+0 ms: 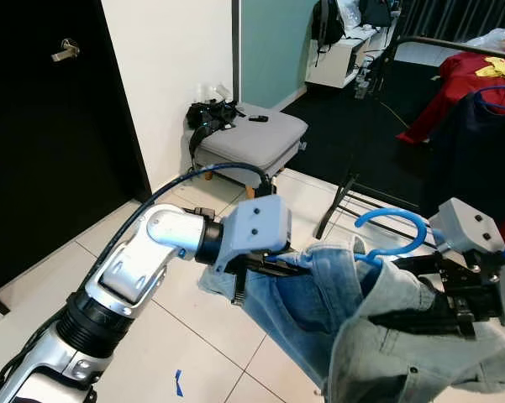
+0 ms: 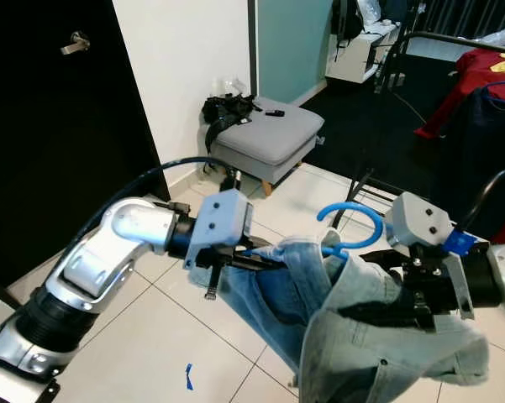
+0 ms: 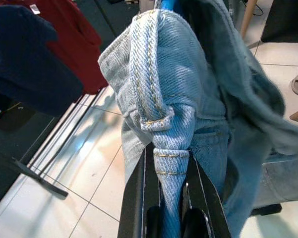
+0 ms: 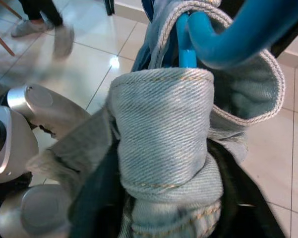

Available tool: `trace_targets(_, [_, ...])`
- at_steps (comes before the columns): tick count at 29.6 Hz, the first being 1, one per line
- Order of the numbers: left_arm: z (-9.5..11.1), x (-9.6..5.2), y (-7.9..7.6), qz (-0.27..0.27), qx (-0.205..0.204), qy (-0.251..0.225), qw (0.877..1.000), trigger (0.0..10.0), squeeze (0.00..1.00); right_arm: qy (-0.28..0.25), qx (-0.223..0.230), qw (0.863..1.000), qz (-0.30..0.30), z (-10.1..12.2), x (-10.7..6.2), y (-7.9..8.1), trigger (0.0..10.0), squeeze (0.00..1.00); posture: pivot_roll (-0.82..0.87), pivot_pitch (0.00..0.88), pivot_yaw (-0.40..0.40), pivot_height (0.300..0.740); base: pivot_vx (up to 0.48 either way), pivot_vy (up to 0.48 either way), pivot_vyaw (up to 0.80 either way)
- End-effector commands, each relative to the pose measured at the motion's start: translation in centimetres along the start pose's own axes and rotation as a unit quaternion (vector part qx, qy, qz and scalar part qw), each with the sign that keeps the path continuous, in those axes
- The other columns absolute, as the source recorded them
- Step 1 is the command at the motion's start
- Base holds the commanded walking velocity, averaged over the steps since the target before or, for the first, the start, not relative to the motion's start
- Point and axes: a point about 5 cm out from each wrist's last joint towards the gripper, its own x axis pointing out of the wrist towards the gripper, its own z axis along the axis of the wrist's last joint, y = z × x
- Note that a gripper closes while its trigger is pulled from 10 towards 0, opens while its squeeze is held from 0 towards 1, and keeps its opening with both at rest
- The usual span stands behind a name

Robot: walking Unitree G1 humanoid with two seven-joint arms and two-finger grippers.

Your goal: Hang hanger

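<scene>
hanger in blue pokes its hook up out of the jeans you carry between both arms above the tiled floor. your left gripper is clamped on a denim fold; your right gripper is open around the waistband, near the clothes rack.
</scene>
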Motion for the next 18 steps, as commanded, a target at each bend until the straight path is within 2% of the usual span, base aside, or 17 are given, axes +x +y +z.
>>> trace_targets(1, [2.6,-1.0,0.9,0.017,0.031,-0.063,0.997,0.0,0.0,0.0,0.01,1.0,0.012,-0.5,0.7,0.2,0.0,0.0,-0.01,0.029,-0.012,0.74,0.0,0.0,0.0])
trace_targets(8, [2.4,-1.3,0.8,0.012,0.032,-0.058,0.998,0.0,0.0,-0.002,0.005,1.0,0.016,-0.7,0.9,0.0,0.0,0.0,-0.01,0.027,-0.013,0.74,0.0,0.0,0.0])
trace_targets(9, [2.5,-1.4,0.9,0.015,0.026,-0.063,0.998,0.4,0.0,-0.003,0.005,1.0,0.017,-0.7,1.0,0.0,0.0,0.0,-0.01,0.025,-0.016,0.74,0.0,0.0,0.0])
trace_targets(11, [2.5,-1.4,0.9,0.015,0.026,-0.063,0.998,0.4,0.0,-0.003,0.005,1.0,0.017,-0.7,1.0,0.0,0.0,0.0,-0.01,0.025,-0.016,0.74,0.0,0.0,0.0])
trace_targets(12, [2.5,-1.5,1.5,0.041,0.009,-0.071,0.997,10.0,0.23,-0.005,0.005,1.0,0.019,-0.7,1.1,0.1,0.0,0.0,0.0,0.024,-0.017,0.74,0.0,0.0,0.0])
trace_targets(14, [2.5,-1.5,1.5,0.041,0.009,-0.071,0.997,10.0,0.23,-0.005,0.005,1.0,0.019,-0.7,1.1,0.1,0.0,0.0,0.0,0.024,-0.017,0.74,0.0,0.0,0.0])
trace_targets(15, [2.3,-1.7,1.8,0.051,-0.01,-0.077,0.996,10.0,1.0,-0.008,0.007,1.0,0.018,-0.8,1.3,0.0,0.0,0.0,0.0,0.023,-0.018,0.74,0.0,0.0,0.0])
trace_targets(16, [2.0,-1.9,2.0,0.066,-0.027,-0.078,0.994,10.0,1.0,-0.013,0.013,1.0,0.012,-0.9,1.5,0.0,0.0,0.0,-0.01,0.023,-0.014,0.74,0.0,0.0,0.0])
trace_targets(17, [2.0,-1.9,2.0,0.066,-0.027,-0.078,0.994,10.0,1.0,-0.013,0.013,1.0,0.012,-0.9,1.5,0.0,0.0,0.0,-0.01,0.023,-0.014,0.74,0.0,0.0,0.0])
trace_targets(18, [1.5,-2.3,2.3,0.082,-0.048,-0.08,0.992,10.0,1.0,-0.019,0.023,1.0,0.0,-1.3,1.7,-0.1,0.0,0.0,-0.01,0.023,-0.014,0.74,0.0,0.0,0.0])
